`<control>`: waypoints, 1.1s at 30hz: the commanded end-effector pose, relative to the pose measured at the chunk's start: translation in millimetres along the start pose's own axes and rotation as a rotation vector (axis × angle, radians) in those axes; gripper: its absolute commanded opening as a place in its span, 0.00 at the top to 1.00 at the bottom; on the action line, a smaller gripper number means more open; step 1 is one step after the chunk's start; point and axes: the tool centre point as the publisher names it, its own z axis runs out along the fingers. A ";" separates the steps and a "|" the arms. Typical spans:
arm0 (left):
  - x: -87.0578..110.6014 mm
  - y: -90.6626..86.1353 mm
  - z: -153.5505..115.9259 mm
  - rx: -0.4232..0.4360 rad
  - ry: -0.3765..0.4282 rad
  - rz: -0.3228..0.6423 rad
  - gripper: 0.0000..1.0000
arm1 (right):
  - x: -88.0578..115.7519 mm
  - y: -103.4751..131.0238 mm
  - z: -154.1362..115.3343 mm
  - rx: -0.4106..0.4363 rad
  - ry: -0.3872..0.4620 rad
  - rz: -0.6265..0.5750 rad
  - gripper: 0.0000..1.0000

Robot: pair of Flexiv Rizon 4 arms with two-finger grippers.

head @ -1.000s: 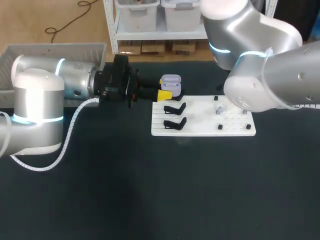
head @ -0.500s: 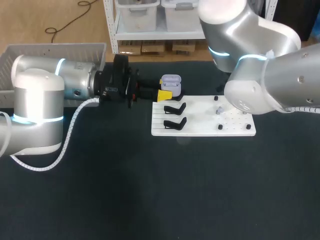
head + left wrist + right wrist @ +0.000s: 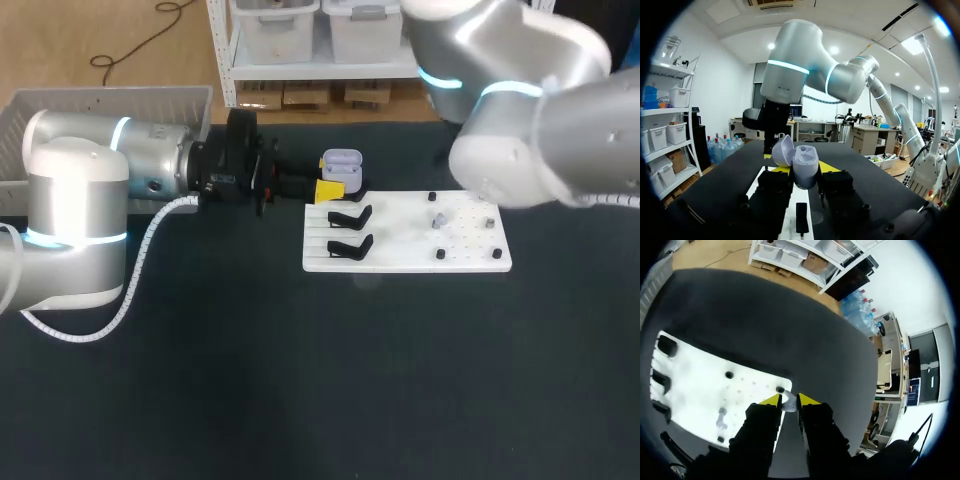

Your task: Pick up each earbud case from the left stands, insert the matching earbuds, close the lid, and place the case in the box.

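A: R arm status?
B: Right pincer (image 3: 789,400) clamped on a small pale earbud (image 3: 788,404), yellow tips pinching it from both sides. It sits just over the white board (image 3: 700,385), next to a black peg (image 3: 780,389).
A: Case?
B: Case (image 3: 805,172) gripped in left pincer (image 3: 804,168), lid (image 3: 782,150) open, held off the bench (image 3: 300,380) just beside the board's stand end. Well apart from right pincer, across the board.
A: Insert tips?
B: Probably: lift earbud clear, carry over case, align w/ matching socket, descend straight & slow, light push. Release only once seated. Approach from the side away from the lid.
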 end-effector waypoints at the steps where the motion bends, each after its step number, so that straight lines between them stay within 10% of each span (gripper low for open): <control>1: 0.6 0.5 0.4 0.000 -0.001 0.001 1.00 | 13.3 -8.7 -48.6 -0.037 0.015 -0.005 1.00; 15: 0.6 0.5 0.4 0.000 -0.001 0.001 1.00 | 28.3 39.1 -154.2 -0.161 0.116 -0.043 1.00; 33: 0.6 0.5 0.4 0.000 -0.001 0.001 1.00 | 32.8 60.5 -168.1 -0.169 0.106 -0.045 1.00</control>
